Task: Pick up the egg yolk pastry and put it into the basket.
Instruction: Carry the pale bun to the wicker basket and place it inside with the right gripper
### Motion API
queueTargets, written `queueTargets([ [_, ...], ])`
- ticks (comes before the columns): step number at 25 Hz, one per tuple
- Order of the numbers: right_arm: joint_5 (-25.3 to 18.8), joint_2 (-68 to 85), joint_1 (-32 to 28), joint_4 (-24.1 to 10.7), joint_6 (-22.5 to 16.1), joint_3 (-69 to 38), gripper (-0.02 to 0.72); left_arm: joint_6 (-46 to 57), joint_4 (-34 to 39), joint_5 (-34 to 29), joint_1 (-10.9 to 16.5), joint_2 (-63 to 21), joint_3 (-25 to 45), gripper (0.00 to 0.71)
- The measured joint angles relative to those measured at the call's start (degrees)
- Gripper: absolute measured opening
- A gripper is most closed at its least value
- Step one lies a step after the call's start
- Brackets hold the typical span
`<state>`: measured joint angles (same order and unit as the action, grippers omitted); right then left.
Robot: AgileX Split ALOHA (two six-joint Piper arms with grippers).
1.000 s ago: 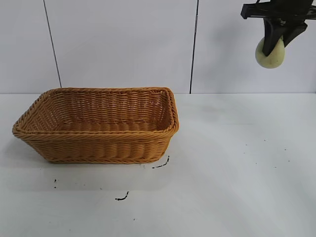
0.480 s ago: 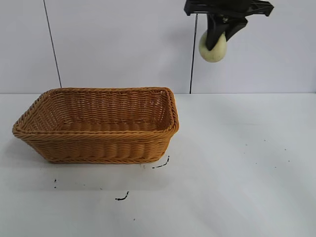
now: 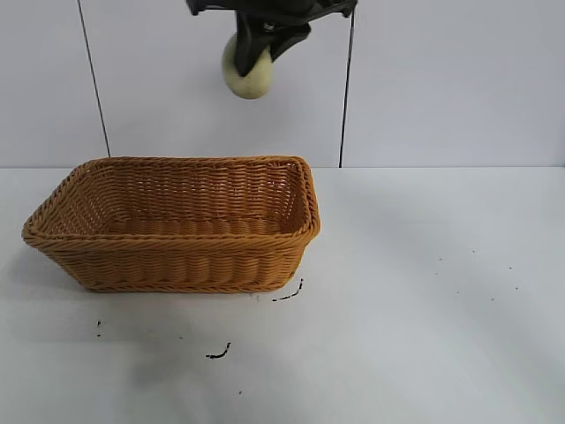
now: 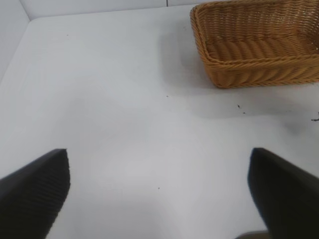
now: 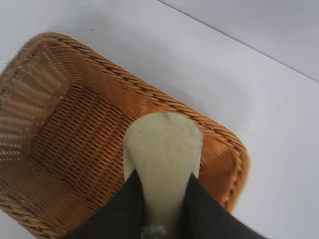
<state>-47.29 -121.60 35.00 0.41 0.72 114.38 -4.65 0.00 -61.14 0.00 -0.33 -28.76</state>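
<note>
High at the top centre of the exterior frame, my right pincer (image 3: pixel 256 40) is clamped on the egg yolk pastry (image 3: pixel 247 72), above the basket (image 3: pixel 177 265). Pickup done; lowering and release remain. Left pincer (image 4: pixel 159 191) parked, spread apart.

A white tabletop (image 3: pixel 424 291) filled the lower part of the exterior view, meeting a pale wall along a line a little above mid-frame. The basket (image 3: pixel 177 225) sat directly on it at the left of centre, upright, its braided rim level and its long side facing the camera. Small dark marks (image 3: pixel 288 294) lay on the surface just below the basket's lower right corner, more (image 3: pixel 218 353) sat lower down toward bottom centre, and tiny specks dotted the right side.
</note>
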Motion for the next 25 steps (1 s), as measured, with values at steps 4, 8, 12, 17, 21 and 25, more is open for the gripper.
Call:
queueTargets([
  [4,3.77,-4.44,2.13,0.17,-0.17,0.0,0.117,0.0,0.0,0.0,0.0,0.0,0.0,0.697],
  [8,8.81,-9.57,2.36,0.66,-0.23,0.0,0.117,0.0,0.0,0.0,0.0,0.0,0.0,0.697],
  [12,10.74,-14.32,2.61,1.31,-0.23,0.0,0.117,0.0,0.0,0.0,0.0,0.0,0.0,0.697],
  [17,11.03,-18.14,2.66,2.88,-0.72,0.0,0.12,0.0,0.0,0.0,0.0,0.0,0.0,0.697],
  [21,11.36,-18.28,2.66,3.41,-0.72,0.0,0.249,0.0,0.0,0.0,0.0,0.0,0.0,0.697],
  [25,10.55,-18.17,2.66,3.44,-0.72,0.06,0.514,0.0,0.0,0.0,0.0,0.0,0.0,0.697],
])
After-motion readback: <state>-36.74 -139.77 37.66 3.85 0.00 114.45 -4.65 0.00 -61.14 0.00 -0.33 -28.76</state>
